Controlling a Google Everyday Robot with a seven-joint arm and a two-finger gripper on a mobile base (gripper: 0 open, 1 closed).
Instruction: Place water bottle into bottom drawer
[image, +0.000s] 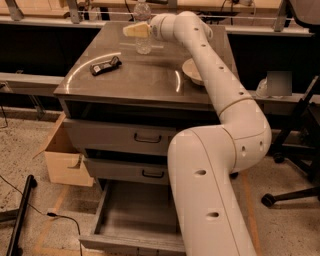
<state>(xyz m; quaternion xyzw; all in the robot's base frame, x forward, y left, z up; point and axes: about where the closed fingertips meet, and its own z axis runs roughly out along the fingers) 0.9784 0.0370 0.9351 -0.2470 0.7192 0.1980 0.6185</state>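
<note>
The water bottle (143, 44) is clear plastic and stands upright at the far middle of the grey cabinet top (140, 80). My gripper (134, 30) is at the bottle, at the height of its middle, its tan tip showing just left of the bottle's body. The white arm reaches over the top from the right front. The bottom drawer (135, 222) is pulled out at the foot of the cabinet, and its bare grey inside is in view with nothing in it. The arm's lower part hides the drawer's right side.
A pale bowl (191, 70) sits on the right of the top, partly behind the arm. A small black object (105, 66) lies on the left. Two upper drawers with black handles (147, 138) are closed. A cardboard box (62, 156) stands left, an office chair base (292, 192) right.
</note>
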